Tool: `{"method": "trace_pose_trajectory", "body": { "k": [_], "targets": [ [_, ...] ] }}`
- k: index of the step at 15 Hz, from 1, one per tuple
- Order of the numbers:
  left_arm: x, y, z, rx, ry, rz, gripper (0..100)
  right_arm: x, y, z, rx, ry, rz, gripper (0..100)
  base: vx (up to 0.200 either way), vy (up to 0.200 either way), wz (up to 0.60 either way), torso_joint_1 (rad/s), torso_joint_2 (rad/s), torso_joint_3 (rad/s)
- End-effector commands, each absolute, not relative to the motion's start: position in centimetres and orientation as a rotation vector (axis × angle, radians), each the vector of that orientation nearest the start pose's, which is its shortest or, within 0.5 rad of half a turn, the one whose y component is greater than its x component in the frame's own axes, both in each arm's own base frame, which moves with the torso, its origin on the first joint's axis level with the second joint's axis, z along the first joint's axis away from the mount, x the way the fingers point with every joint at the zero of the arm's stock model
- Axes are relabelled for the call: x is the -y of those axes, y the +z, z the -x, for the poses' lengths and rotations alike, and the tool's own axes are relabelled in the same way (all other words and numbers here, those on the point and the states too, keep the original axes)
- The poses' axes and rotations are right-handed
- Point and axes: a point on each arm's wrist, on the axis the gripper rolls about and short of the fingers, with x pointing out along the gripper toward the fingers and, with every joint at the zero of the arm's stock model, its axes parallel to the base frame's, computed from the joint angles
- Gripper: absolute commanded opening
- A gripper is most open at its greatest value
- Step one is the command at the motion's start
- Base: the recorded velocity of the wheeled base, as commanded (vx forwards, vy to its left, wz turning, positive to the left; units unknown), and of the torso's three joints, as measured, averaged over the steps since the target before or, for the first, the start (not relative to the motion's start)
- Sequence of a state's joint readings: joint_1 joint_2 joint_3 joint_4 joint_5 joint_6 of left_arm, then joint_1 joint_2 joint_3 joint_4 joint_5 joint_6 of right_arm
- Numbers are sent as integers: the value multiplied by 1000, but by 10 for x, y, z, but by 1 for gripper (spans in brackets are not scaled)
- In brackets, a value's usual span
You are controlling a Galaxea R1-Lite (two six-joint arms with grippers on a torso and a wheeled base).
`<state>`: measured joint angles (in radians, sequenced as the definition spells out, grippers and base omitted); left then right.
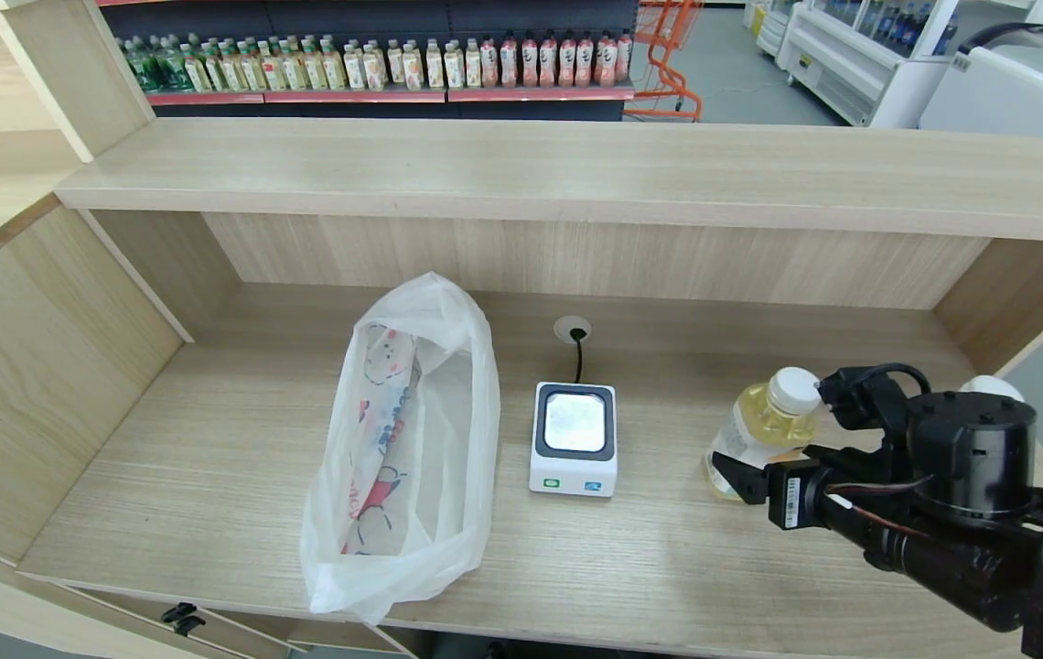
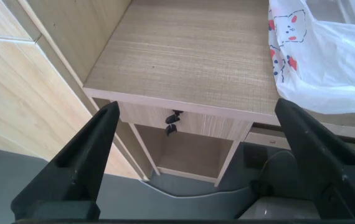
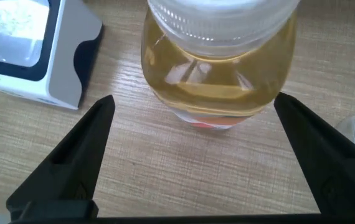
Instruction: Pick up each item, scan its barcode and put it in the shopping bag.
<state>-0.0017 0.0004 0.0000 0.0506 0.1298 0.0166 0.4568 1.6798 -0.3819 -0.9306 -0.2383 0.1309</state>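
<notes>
Your left claw (image 2: 197,109) hangs wide open and empty off the counter's (image 2: 184,56) near corner. Your right claw (image 3: 193,106) is spread wide too, gripping nothing, with the bottle (image 3: 218,68) of yellow liquid standing between its fingers, right of the scanner (image 1: 574,437). You seem to be mid-pick: close on the bottle, then lift. The shopping bag (image 1: 412,430) lies left of the scanner. The bottle's label is unreadable.

Shop checkout counter
Rows of bottled drinks (image 1: 375,64) on red-edged shelves (image 1: 348,95), white glass-topped freezers (image 1: 883,91), white square barcode scanner (image 1: 574,437)
</notes>
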Motion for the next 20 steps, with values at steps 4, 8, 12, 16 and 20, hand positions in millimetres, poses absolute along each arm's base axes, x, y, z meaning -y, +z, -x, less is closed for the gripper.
{"method": "trace_pose_trajectory", "body": {
  "k": [4,8,12,16,20],
  "targets": [
    [-3,70,23,-52,128,-20,100,-120,88,-244,-325,167,-4,100,0,0,0,0,0,0],
    [-3,70,23,-52,128,-20,100,-130,77,-253,-273,182,6,100,0,0,0,0,0,0],
    [-3,70,23,-52,128,-20,100,-141,74,-254,-236,221,3,100,0,0,0,0,0,0],
    [-3,70,23,-52,128,-20,100,-141,80,-260,-201,236,-8,0,0,0,0,0,0,0],
    [-3,70,23,-52,128,-20,100,-139,80,-264,-187,239,34,0,0,0,0,0,0,0]
  ]
}}
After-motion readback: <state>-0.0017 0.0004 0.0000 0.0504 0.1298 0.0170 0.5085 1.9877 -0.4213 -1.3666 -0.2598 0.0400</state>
